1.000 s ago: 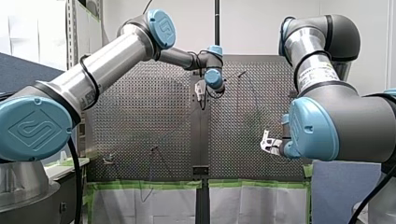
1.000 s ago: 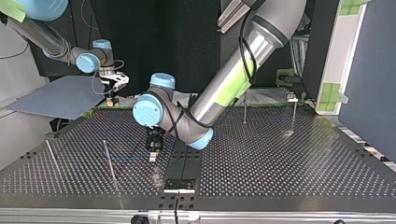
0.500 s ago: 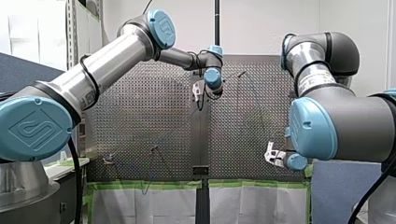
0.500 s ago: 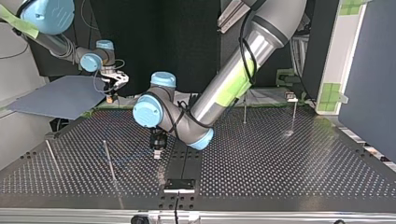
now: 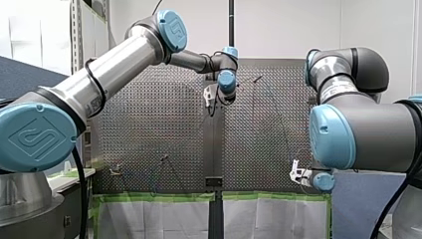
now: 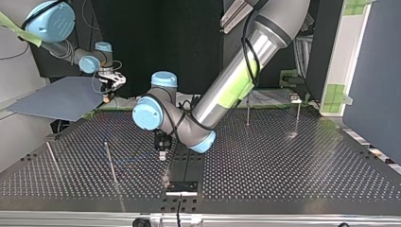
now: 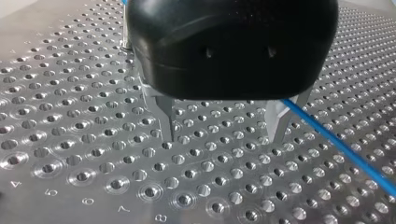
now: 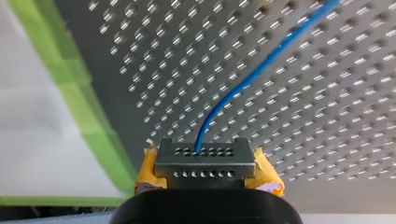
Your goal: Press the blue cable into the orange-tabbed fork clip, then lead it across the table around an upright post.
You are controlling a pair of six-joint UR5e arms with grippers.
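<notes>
Perforated metal table (image 6: 283, 161) is seen across the top view, with green tape (image 8: 79, 79) along one edge and a grey board (image 6: 56, 97) past the far left corner. My left gripper (image 7: 222, 139) is held just above the plate near the middle, metal fingers spread wide. The blue cable (image 7: 336, 144) is run just beside one finger. My right gripper (image 8: 205, 156) is clamped on the cable near the taped edge. Thin posts (image 6: 109, 161) are set at the top view's left; more are seen at its right.
</notes>
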